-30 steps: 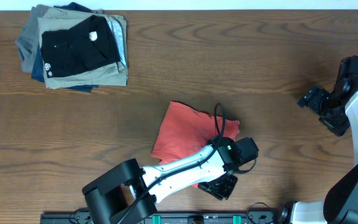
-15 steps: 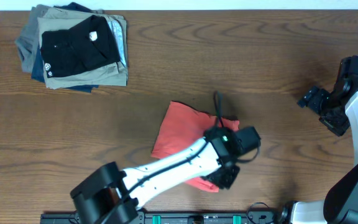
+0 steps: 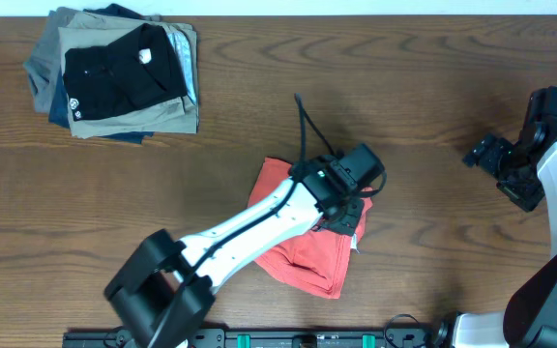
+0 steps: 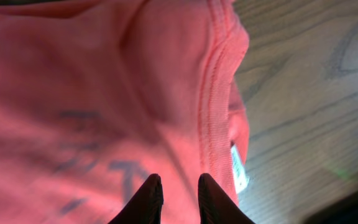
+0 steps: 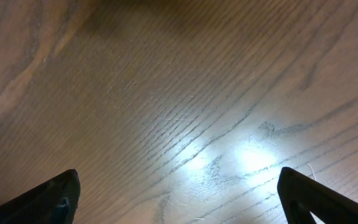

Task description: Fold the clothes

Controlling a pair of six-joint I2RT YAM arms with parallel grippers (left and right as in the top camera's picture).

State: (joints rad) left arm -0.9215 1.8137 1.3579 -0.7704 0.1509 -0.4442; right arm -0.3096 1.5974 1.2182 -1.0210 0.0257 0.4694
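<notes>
The coral-red T-shirt [image 3: 305,263] lies bunched on the wooden table [image 3: 433,77], just toward 6 o'clock from the table's middle and partly under the left arm [image 3: 249,232]. The left gripper [image 4: 178,198] sits at the shirt's 2 o'clock corner. Its fingers [image 4: 146,200] are drawn almost together, and the narrow slit between them is filled with red cloth, but it holds nothing yet, hovering above the shirt close to the ribbed collar [image 4: 213,106]. The white neck label [image 4: 238,169] peeks out at 4 o'clock of the wrist view, with faint lettering [image 4: 95,163] showing at 8 o'clock.

The right gripper [image 5: 179,200] hangs over bare wood at the table's 3 o'clock edge, fingers spread wide and holding nothing. A pile of folded garments [image 3: 124,77] rests well apart at 10 o'clock.

The step in hand looks like moving the empty left gripper over the shirt to reach a place to grasp. To do it well, the grip should take both layers of cotton, since a single layer would slide and leave a crooked crease. The travel after that should be low and steady toward 12 o'clock — lifting high would drag the whole shirt along. The release belongs where the edges line up, and the free arm could pin the far hem
</notes>
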